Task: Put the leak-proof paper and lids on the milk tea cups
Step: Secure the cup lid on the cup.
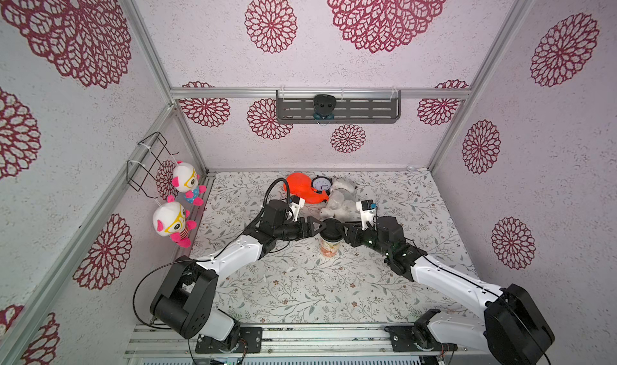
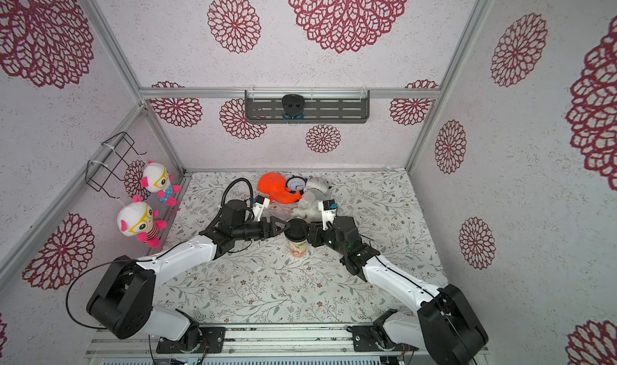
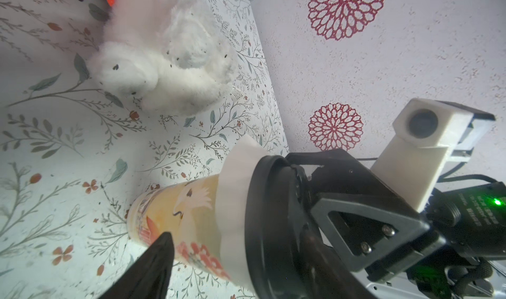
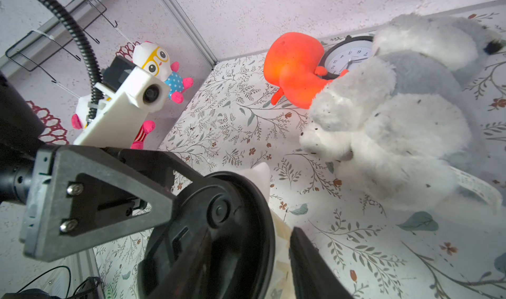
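**Cup** [image 1: 327, 248]: one, upright, mid-table [image 1: 300, 289], orange-red print on its lower wall; visible in both top views.

**Paper** [image 3: 235, 191]: white sheet over the cup mouth, pinned beneath the lid. Its edge drapes down the upper cup wall, and one corner pokes out past the lid rim.

**Lid** [image 1: 332, 228]: black, round, seated on the cup over the paper.

**Left gripper** [image 1: 319, 227]: reaches the lid from the left. Jaws are wide apart, one finger over the lid top, the other finger [image 3: 156, 262] lower down beside the cup wall.

**Right gripper** [image 1: 345, 229]: meets the lid from the right. One finger lies over the lid top, the other finger [image 4: 304, 256] just beside the rim and paper. Whether it pinches the lid cannot be told.

**Far edge of table**: orange toy [image 1: 302, 188], clock [image 1: 321, 183] and grey-white plush [image 1: 340, 199], bunched together and touching.

**Left wall**: wire rack [image 1: 147, 159] and two hanging dolls [image 1: 185, 181].

**Far wall**: grey shelf [image 1: 364, 109].
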Motion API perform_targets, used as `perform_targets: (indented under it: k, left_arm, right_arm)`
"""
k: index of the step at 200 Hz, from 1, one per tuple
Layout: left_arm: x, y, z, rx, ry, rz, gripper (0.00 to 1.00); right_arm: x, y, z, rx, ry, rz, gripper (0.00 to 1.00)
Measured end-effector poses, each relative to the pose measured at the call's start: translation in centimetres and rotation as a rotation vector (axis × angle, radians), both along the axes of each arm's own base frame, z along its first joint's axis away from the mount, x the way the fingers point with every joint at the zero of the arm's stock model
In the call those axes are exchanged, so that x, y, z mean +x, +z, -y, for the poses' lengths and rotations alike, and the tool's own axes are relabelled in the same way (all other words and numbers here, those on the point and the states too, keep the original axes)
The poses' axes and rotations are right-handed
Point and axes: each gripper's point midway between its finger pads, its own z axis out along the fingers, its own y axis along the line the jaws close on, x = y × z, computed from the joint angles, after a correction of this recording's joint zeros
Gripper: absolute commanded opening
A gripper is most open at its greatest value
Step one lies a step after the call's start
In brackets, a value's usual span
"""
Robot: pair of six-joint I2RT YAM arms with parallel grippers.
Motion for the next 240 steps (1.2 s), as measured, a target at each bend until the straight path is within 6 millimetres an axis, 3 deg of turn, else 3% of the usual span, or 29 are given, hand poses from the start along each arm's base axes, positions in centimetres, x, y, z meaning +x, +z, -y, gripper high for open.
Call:
perform_targets:
  k: [37, 111, 240]
  left_arm:
    - [0.1, 0.2, -0.1, -0.031, 0.019, 0.005, 0.69]
    - [0.7, -0.3, -1.2, -0.091, 0.068, -0.005, 0.68]
    - [0.3, -1.5, -0.7, -0.109, 0.032, 0.033, 0.62]
  right_arm:
    - [0.0, 0.0, 0.0, 0.005, 0.001, 0.007, 0.45]
    - [0.0, 0.1, -0.1, 0.006, 0.002, 0.009, 0.44]
    - [0.3, -0.1, 0.0, -0.015, -0.013, 0.010, 0.40]
